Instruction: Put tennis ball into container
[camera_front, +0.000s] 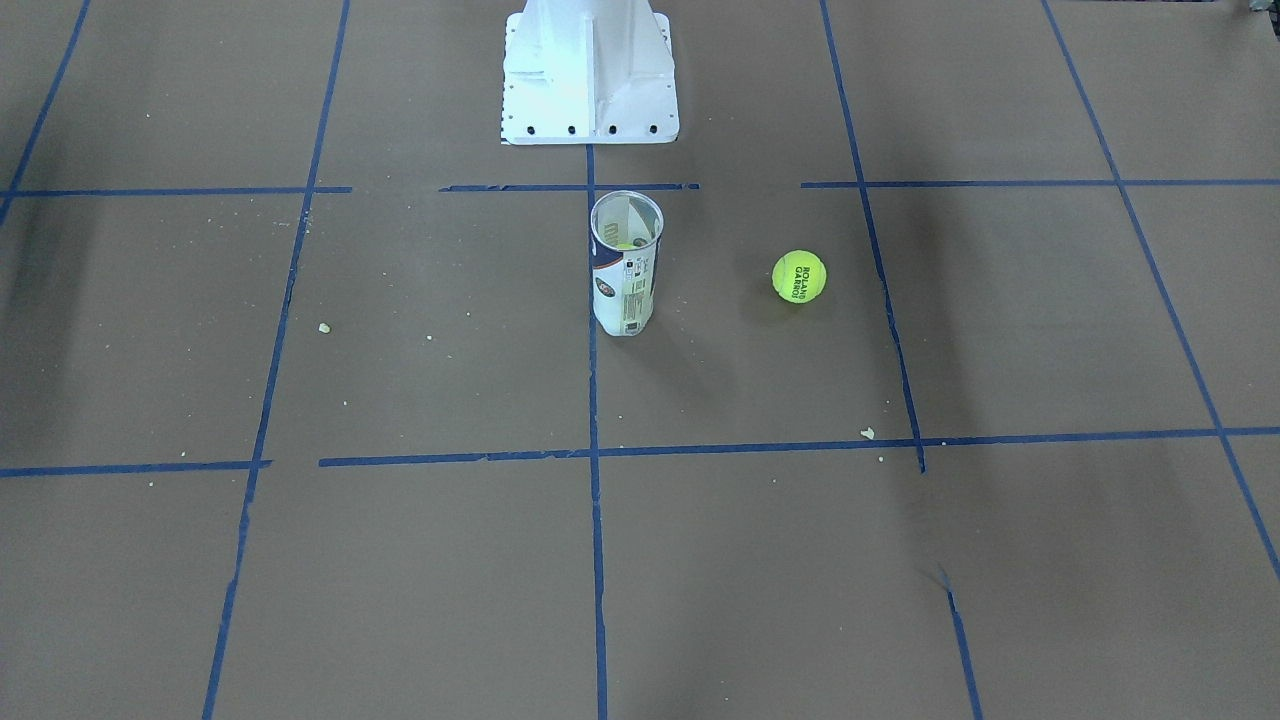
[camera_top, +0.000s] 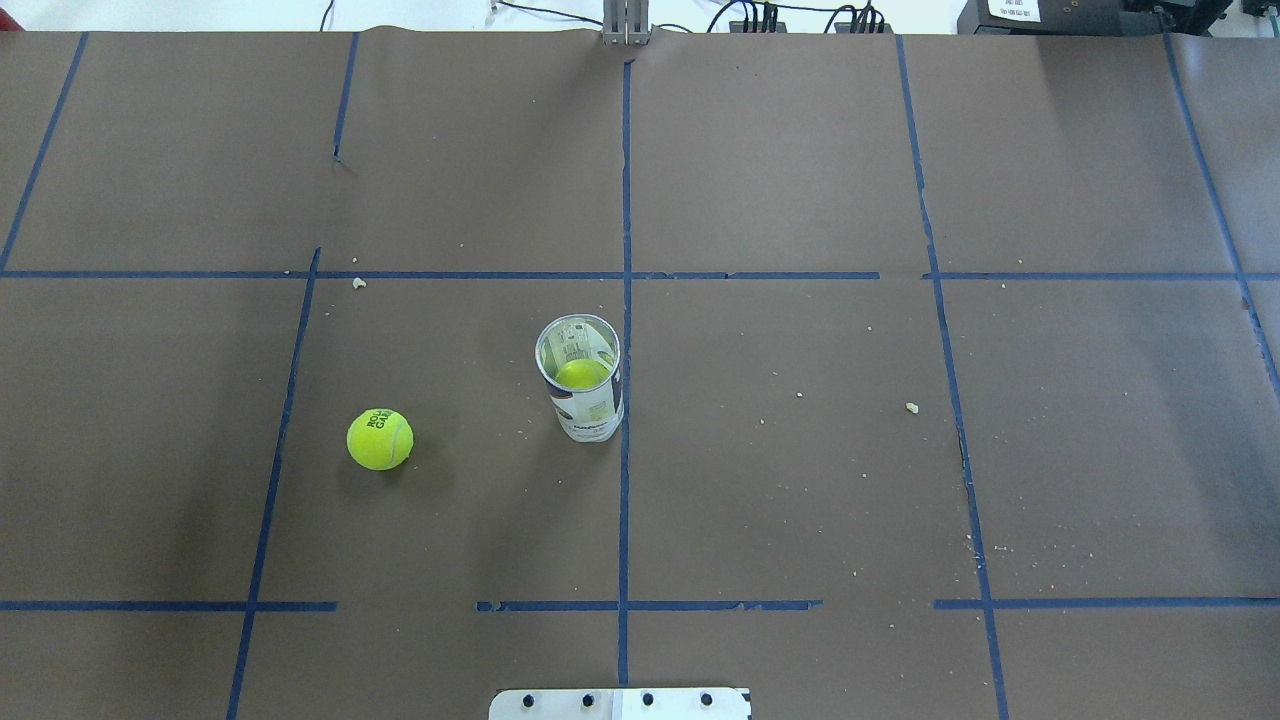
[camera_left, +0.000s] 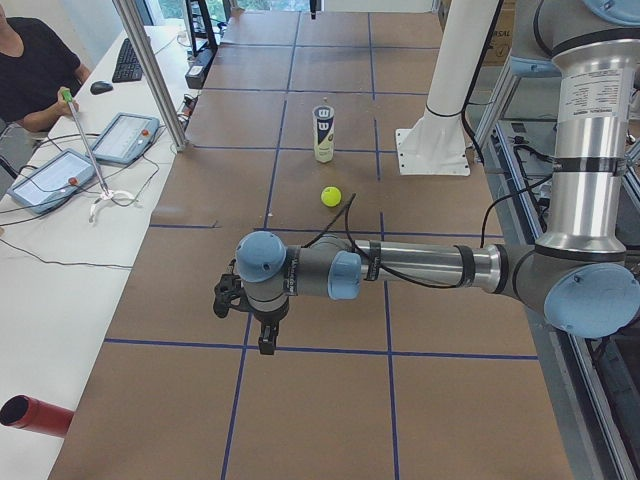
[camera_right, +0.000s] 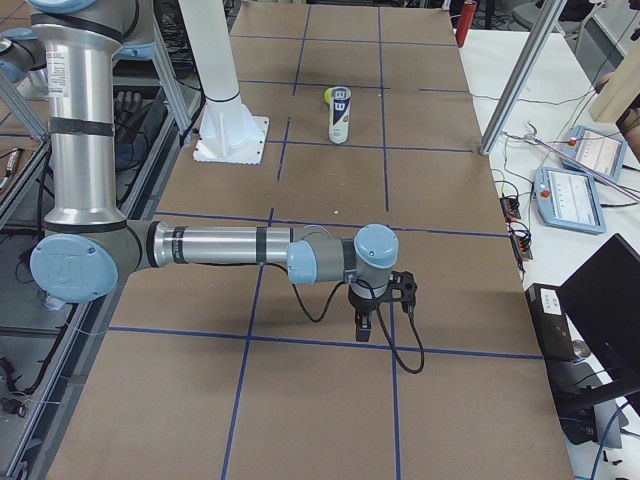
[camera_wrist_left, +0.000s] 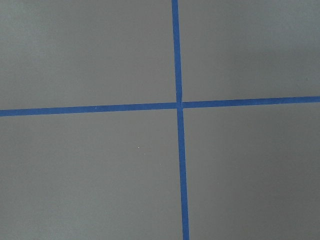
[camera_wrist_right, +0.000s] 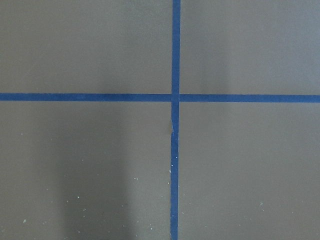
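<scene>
The left pincer (camera_left: 266, 340) hangs point-down from the near arm's wrist, low in the middle of the exterior left view, above a bare stretch of the brown tabletop (camera_top: 800, 450). It shows in that view alone, and it is open. The right pincer (camera_right: 362, 328) hangs the same way from the near arm in the exterior right view, just below the frame's centre. It too shows only there, and it is open as well. Neither pincer has anything near it. Each wrist camera looks straight down on a crossing of blue tape lines (camera_wrist_left: 177, 105) on brown paper and takes in nothing else.

The tennis ball (camera_top: 380, 439) lies on the tabletop left of centre in the overhead view, with its black lettering turned up. It is clear of the container (camera_top: 583, 390) and to its lower left. In the front-facing view, the ball (camera_front: 799, 276) sits to the right of the container (camera_front: 626, 265).

The container stands upright with its mouth open, against the central tape line. A second yellow-green ball (camera_top: 582, 373) shows down inside it. The white base (camera_front: 590, 75) stands at the top centre of the front-facing view, beyond the container.
</scene>
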